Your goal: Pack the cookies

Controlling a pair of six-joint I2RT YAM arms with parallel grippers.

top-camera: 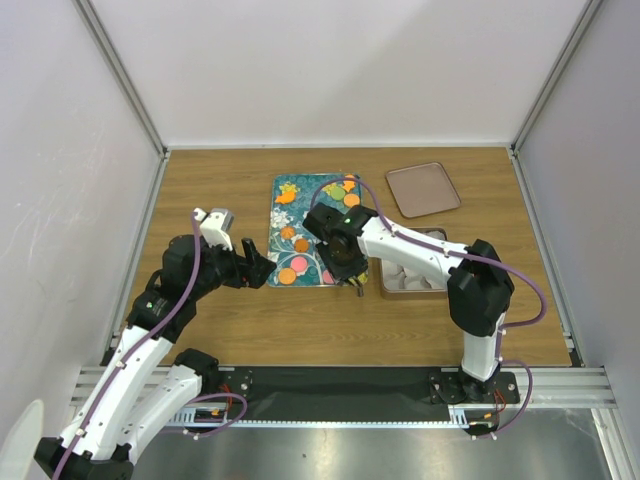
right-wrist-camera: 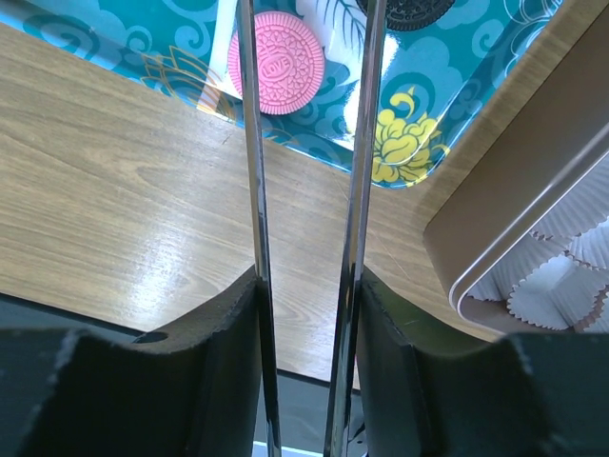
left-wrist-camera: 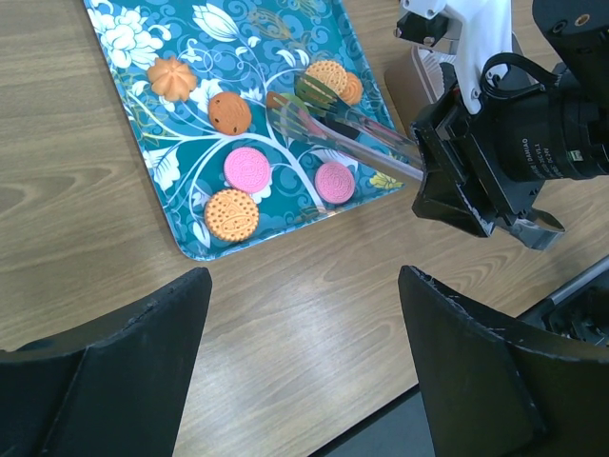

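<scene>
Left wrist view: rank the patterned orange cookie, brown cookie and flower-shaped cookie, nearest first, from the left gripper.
From the left gripper:
1. Patterned orange cookie, near corner of the tray.
2. Brown cookie, mid-tray.
3. Flower-shaped cookie, farther left.

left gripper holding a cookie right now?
No. The left gripper stands open over bare table, with nothing between its jaws.
</scene>
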